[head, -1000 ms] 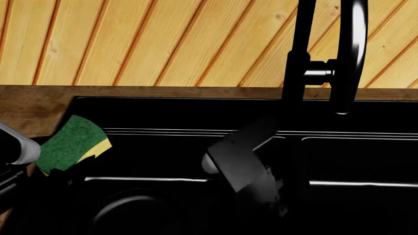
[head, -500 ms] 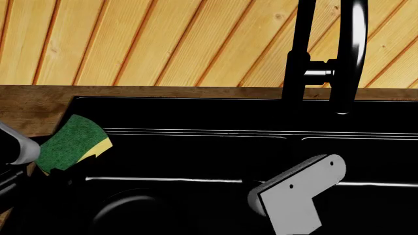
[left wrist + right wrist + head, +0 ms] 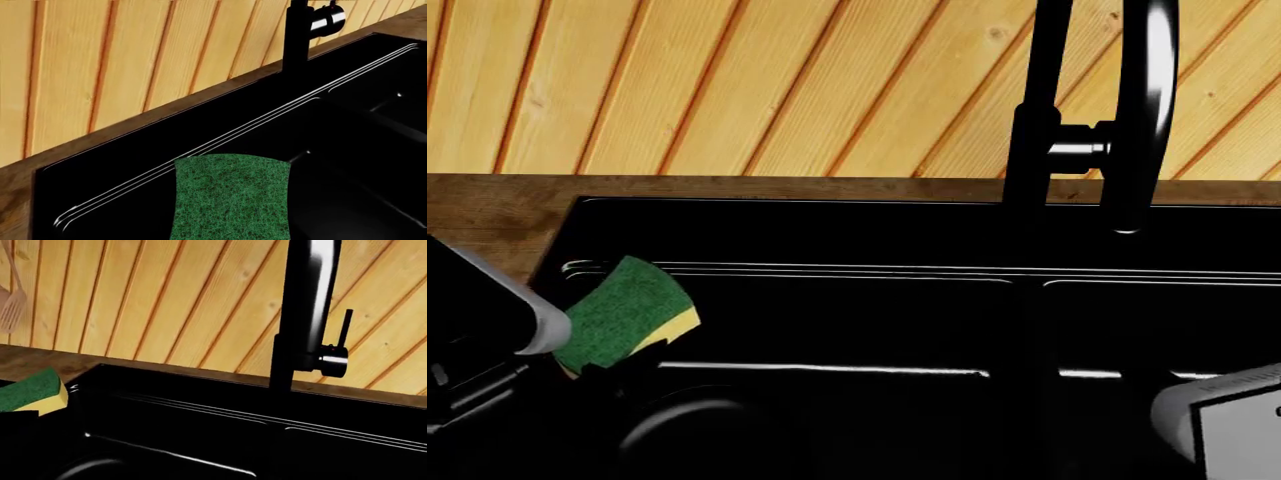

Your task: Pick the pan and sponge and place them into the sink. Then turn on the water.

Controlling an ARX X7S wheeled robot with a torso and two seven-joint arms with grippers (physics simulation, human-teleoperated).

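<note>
Left wrist view: the sponge [image 3: 231, 197] fills the space straight ahead of the left gripper, green scouring face toward the camera, above the black sink [image 3: 200, 130]. The gripper's fingers lie out of frame. The tap [image 3: 298, 35] stands far beyond the sponge, against the wooden wall [image 3: 133, 60].

Head view: the left gripper [image 3: 577, 362] holds the sponge [image 3: 627, 312] tilted over the left basin of the sink [image 3: 827, 235], just inside its left rim. The right arm [image 3: 1224, 425] shows only as a grey link at the lower corner; its gripper is hidden, so I cannot tell its state.

Right wrist view: the sponge [image 3: 32, 391] lies far off to one side, the tap [image 3: 303, 315] ahead. The pan's round rim shows in the left basin.
</note>
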